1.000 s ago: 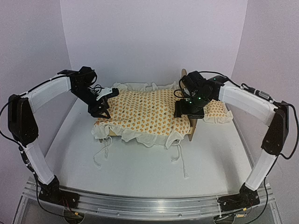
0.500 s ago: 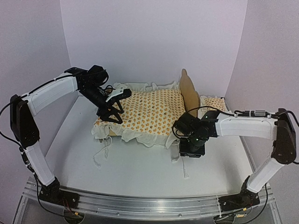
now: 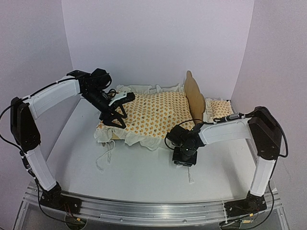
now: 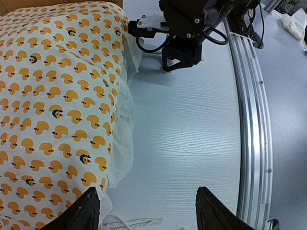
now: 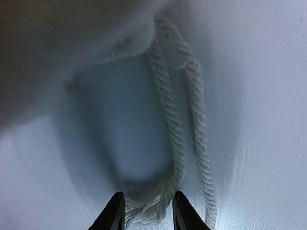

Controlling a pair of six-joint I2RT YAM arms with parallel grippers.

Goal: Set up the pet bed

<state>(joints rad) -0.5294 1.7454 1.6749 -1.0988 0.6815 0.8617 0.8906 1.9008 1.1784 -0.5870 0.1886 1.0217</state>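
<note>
The left pincer (image 4: 148, 213), jaws apart, hovers over the duck-print mattress (image 3: 153, 112). Beneath it on the table (image 3: 144, 177) sits the pet bed (image 3: 194, 100). It is probably light, stiff plywood, best gripped by its headboard (image 3: 192, 84). The right pincer (image 5: 146, 211) narrowly straddles a white cord (image 5: 168, 120); I cannot tell whether it grips.

I see top view from high behind arm bases (image 3: 57, 199), facing back wall (image 3: 158, 43), whole worktop (image 3: 144, 177) framed. Left wrist view looks down past left tool (image 4: 146, 208) along cushion (image 4: 48, 96) edge toward right arm (image 4: 192, 19), shared with top. Right wrist view: close on cord (image 5: 165, 120), worktop.
</note>
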